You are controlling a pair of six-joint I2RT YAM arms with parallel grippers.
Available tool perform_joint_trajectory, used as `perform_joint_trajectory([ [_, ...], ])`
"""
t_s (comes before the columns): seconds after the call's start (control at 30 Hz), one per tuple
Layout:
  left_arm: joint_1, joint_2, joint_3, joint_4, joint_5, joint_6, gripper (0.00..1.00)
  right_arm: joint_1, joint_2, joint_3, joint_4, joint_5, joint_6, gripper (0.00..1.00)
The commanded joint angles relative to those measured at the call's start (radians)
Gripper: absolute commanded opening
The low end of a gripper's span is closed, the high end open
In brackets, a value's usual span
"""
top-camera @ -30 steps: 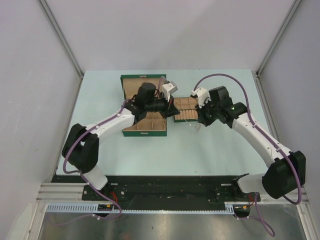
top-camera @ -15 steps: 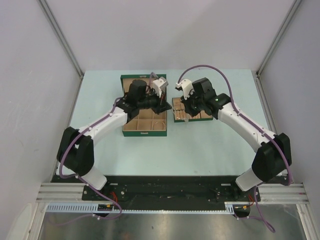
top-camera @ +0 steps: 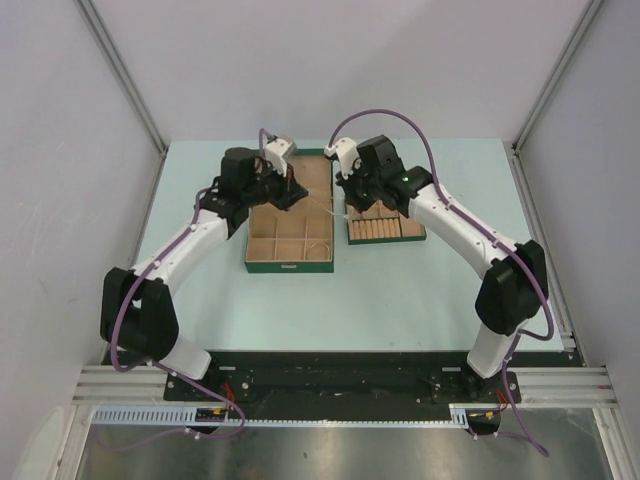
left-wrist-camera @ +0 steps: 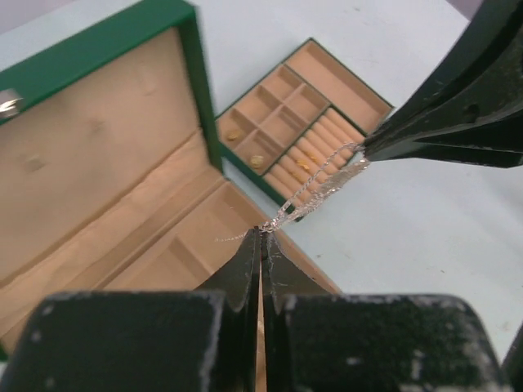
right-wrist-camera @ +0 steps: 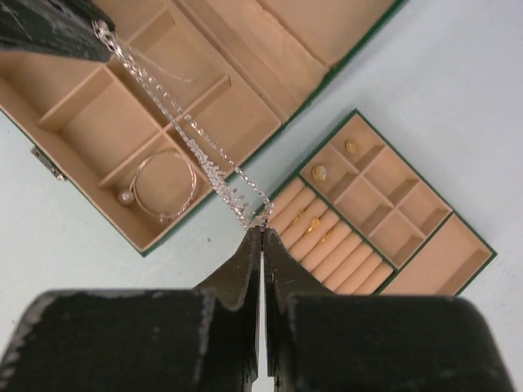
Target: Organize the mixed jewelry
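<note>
Silver necklace [left-wrist-camera: 319,192], left gripper [left-wrist-camera: 261,233], right gripper [right-wrist-camera: 260,230] pinching

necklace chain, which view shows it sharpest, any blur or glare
right wrist view: necklace chain sharpest, single links distinct; left wrist view: it glints bright, a bit soft, and the left gripper near the lens is blurred; top external view: barely a faint thread, light even, no glare

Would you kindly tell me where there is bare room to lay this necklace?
Free: the long trough by the hinge of the green box, and the cell beside the bangle. Crowded: the bangle's cell and the ring rolls, holding small pieces.
</note>
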Motion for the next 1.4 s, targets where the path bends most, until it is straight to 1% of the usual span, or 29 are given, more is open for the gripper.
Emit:
perform_joint_trajectory([
  [0.0,0.07,-0.049,0.009,-0.021,-0.026,0.047,0.0,0.027,0.076,0.11,0.014,0.018,-0.002,0.0],
  [0.37,0.152,0.009,0.057,-0.024,-0.057,0.067,0.0,0.1,0.28,0.333,0.031,0.084,-0.014,0.0],
  [0.5,0.167,0.04,0.077,-0.018,-0.067,0.069,0.0,0.105,0.36,0.452,0.018,0.114,-0.022,0.0],
  [0.63,0.178,0.075,0.1,-0.01,-0.075,0.067,0.0,0.105,0.415,0.52,0.014,0.149,-0.02,0.0],
  [1.07,0.193,0.175,0.205,-0.008,-0.092,0.063,0.0,0.09,0.426,0.529,0.077,0.235,-0.003,0.0],
  [1.37,0.193,0.232,0.233,0.03,-0.098,0.023,0.0,0.085,0.403,0.491,0.125,0.287,0.008,0.0],
])
